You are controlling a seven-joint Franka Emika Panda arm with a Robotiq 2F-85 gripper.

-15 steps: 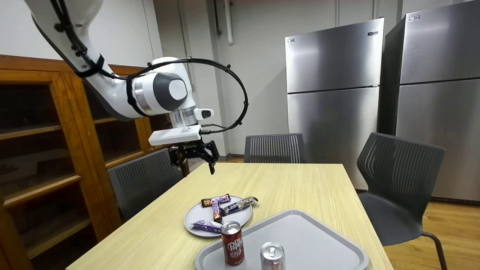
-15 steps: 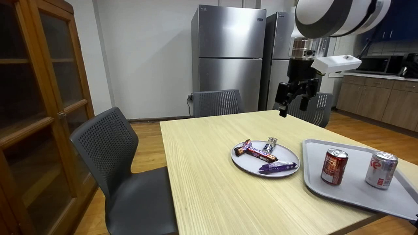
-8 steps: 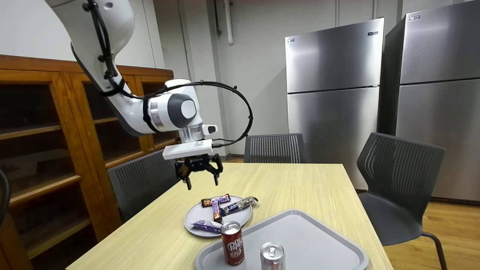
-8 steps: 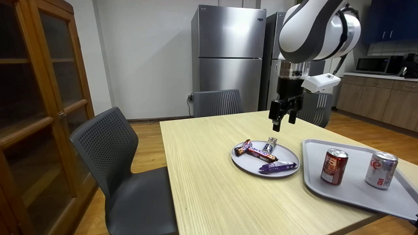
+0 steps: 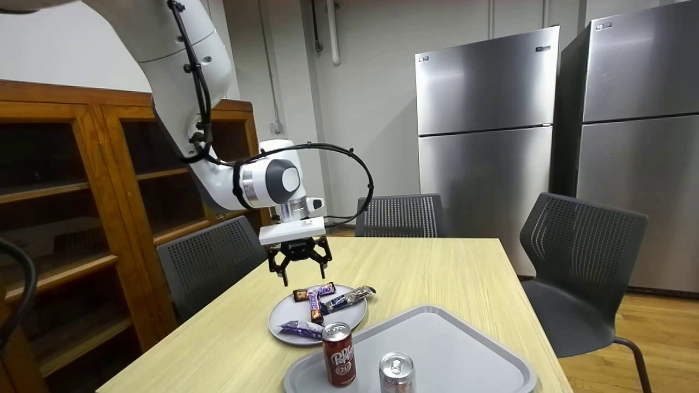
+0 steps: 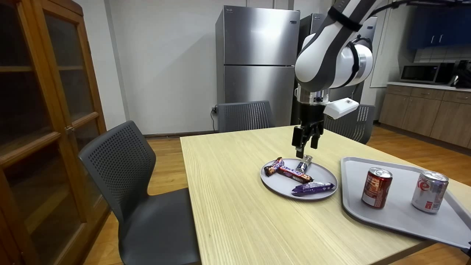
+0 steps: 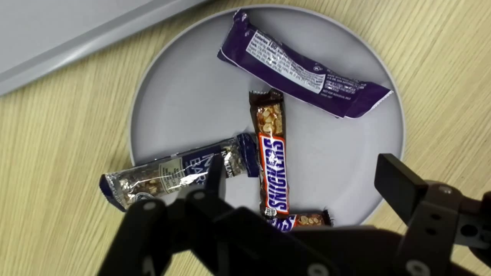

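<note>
2 steel fridges at the back, in both exterior views. Glass-door wood cabinet along the left of both. Light wood table in the middle. 3 dark mesh-back chairs in each exterior view, around the table. White arm reaches in over the table, wrist down.

Gray tray flat on the table. Round gray plate just beside it, also on the table, 4 wrapped bars on it (listed last). Gripper hangs above the plate, not touching it: fingers spread wide, nothing gripped.

Dr Pepper can, dark red, upright on the tray, on the plate side. Silver can, also upright on the tray, apart from the red can, further from the plate.

Purple bar: back label up, 1 end at the rim. Nut bar, blue/silver: 1 end overhangs the rim, part of it behind a finger in wrist view. Snickers bar mid-plate, beside the nut bar's inner end; can't tell if they touch. 2nd Snickers bar crosswise at its end, partly hidden by the gripper in wrist view.
</note>
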